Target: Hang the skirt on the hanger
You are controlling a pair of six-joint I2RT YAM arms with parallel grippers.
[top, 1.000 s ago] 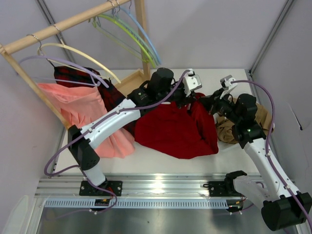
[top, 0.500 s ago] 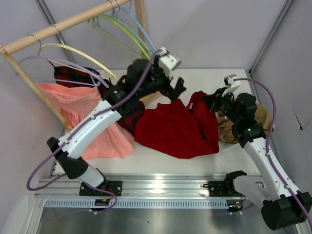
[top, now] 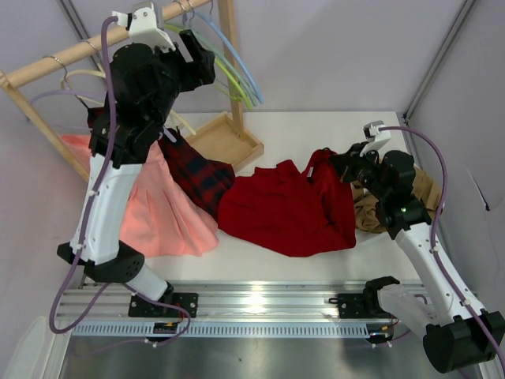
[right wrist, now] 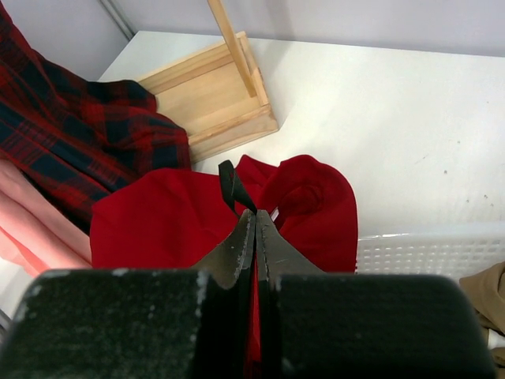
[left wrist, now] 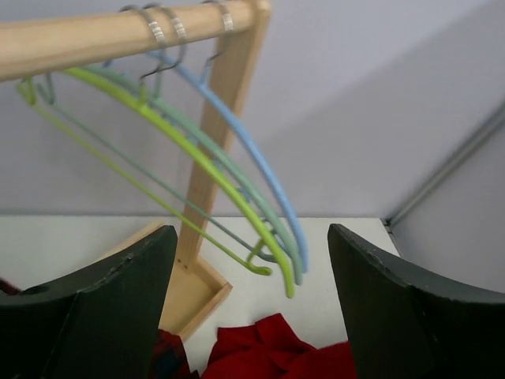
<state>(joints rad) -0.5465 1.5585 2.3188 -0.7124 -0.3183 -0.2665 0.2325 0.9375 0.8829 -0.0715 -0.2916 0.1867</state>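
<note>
The deep-red skirt lies crumpled on the table's middle; it also shows in the right wrist view and at the bottom of the left wrist view. My right gripper is shut on the skirt's upper right edge, with a black loop sticking out past the tips. The lime-green hanger hangs on the wooden rail among other hangers. My left gripper is raised high beside the rail, open and empty, with the green hanger just ahead between its fingers.
The wooden rail also carries a light-blue hanger, a cream hanger, a plaid skirt and a salmon skirt. The rack's wooden base stands behind the red skirt. A white basket with tan cloth sits at the right.
My left arm has left the red skirt and swung up and to the left to the rail by the hangers, jaws open. The right gripper and the skirt have stayed put.
</note>
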